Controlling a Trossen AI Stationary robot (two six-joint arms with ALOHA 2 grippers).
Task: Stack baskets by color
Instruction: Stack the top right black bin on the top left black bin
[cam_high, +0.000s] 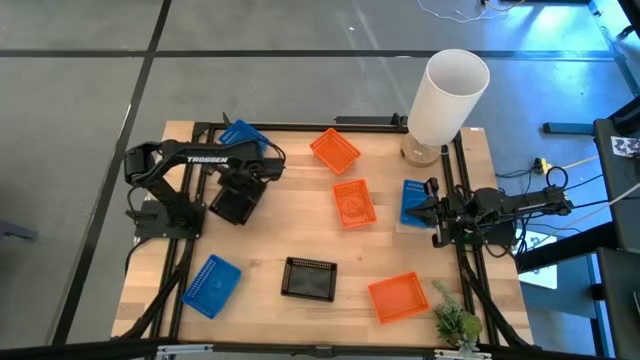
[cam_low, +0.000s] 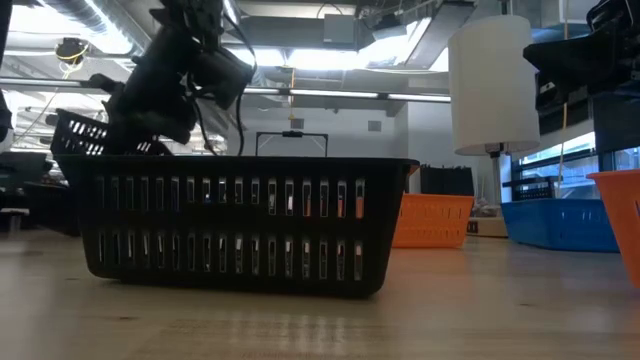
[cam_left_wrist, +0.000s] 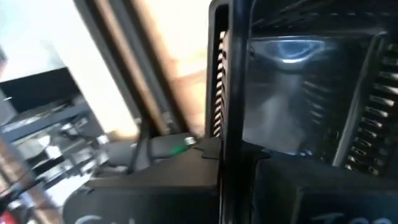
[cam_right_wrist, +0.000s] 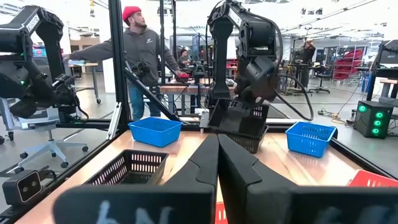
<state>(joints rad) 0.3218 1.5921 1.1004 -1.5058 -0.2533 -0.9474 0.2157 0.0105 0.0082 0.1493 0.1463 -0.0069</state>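
My left gripper (cam_high: 243, 188) is at the table's left, shut on a black basket (cam_high: 230, 207) that hangs tilted. In the right wrist view this basket (cam_right_wrist: 239, 119) hangs over the bare table. A second black basket (cam_high: 308, 278) rests on its base near the front. Two blue baskets (cam_high: 243, 135) (cam_high: 211, 284) lie on the left. A third blue basket (cam_high: 415, 200) lies beside my right gripper (cam_high: 432, 214), which is shut and holds nothing at the right edge. Three orange baskets (cam_high: 334, 150) (cam_high: 353, 202) (cam_high: 398, 297) lie apart. My left gripper pinches the rim of one wall (cam_left_wrist: 229, 93) of the black basket, one finger inside the basket and one outside. The fingers come slanting down from above. The basket hangs tilted below them, its low end over the bare table top; whether the two touch I cannot tell.
A tall white cylinder (cam_high: 447, 97) stands at the far right corner and a small green plant (cam_high: 455, 322) at the near right corner. Bare wood shows in the table's middle (cam_high: 290, 215). A person (cam_right_wrist: 140, 56) stands beyond the table's left side.
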